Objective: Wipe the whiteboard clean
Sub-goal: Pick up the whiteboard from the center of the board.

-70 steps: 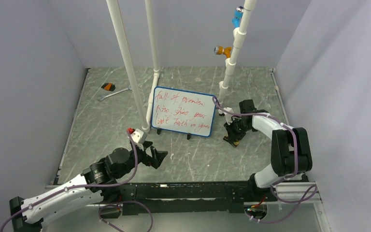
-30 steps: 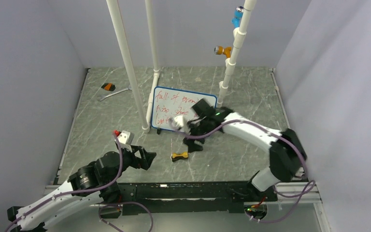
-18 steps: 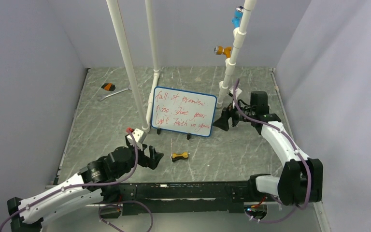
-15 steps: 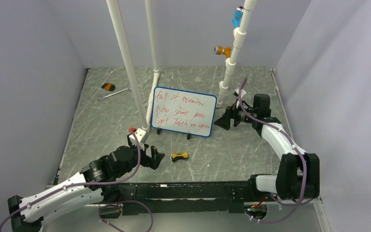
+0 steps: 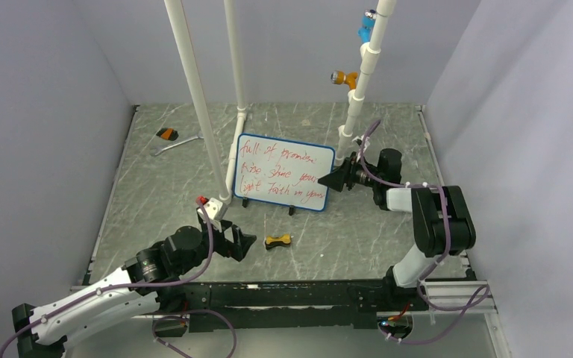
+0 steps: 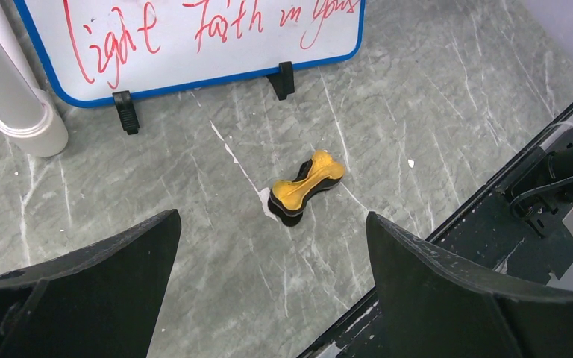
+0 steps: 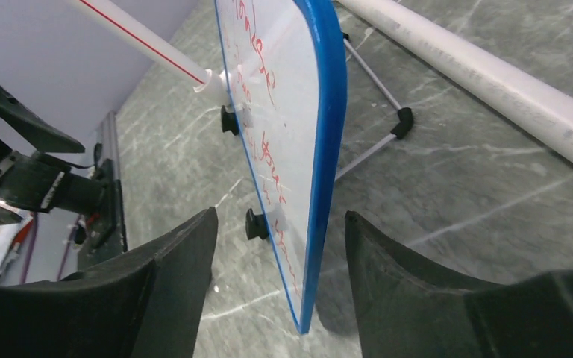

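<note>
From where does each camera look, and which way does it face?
Top: high behind the arms, facing down on the table and whiteboard; both arms, left gripper, right gripper show.
Left wrist: low over the table, facing the yellow-and-black bone-shaped toy and whiteboard's bottom edge; its open fingers show.
Right wrist: beside the whiteboard, facing along its side edge; its fingers flank it.
Shared: top and left wrist both see the yellow-and-black bone-shaped toy.

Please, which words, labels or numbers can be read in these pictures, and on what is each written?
"full of promise": top line of the whiteboard, red handwriting, last word uncertain.
"Rise shine your": its middle line.
"light Faith in your": its bottom line.
No other readable text anywhere.
</note>
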Controlling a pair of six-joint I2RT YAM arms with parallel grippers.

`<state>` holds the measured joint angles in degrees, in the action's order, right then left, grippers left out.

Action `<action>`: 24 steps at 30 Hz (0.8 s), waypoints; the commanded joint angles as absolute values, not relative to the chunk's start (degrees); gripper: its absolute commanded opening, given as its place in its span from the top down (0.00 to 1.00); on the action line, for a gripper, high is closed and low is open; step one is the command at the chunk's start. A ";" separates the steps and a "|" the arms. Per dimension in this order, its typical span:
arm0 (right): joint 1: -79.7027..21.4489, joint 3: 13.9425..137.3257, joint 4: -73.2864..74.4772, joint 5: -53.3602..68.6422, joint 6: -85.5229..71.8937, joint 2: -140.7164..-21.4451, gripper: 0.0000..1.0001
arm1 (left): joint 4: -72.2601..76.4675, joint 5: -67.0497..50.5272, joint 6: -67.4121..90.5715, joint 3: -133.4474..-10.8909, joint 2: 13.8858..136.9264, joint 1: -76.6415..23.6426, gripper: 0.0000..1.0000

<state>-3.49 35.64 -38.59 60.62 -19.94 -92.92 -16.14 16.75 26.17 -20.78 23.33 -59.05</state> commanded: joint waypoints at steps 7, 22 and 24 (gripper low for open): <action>-5.35 39.06 -68.92 65.84 -39.69 -102.99 0.57 | -14.41 16.44 26.03 -21.22 24.17 -58.80 0.01; -6.70 40.23 -71.02 66.41 -41.58 -106.23 1.00 | -15.70 16.66 25.95 -21.43 23.11 -58.80 0.01; -6.56 40.25 -71.49 66.97 -41.91 -105.40 1.00 | -15.98 16.49 25.76 -21.62 23.16 -58.80 0.01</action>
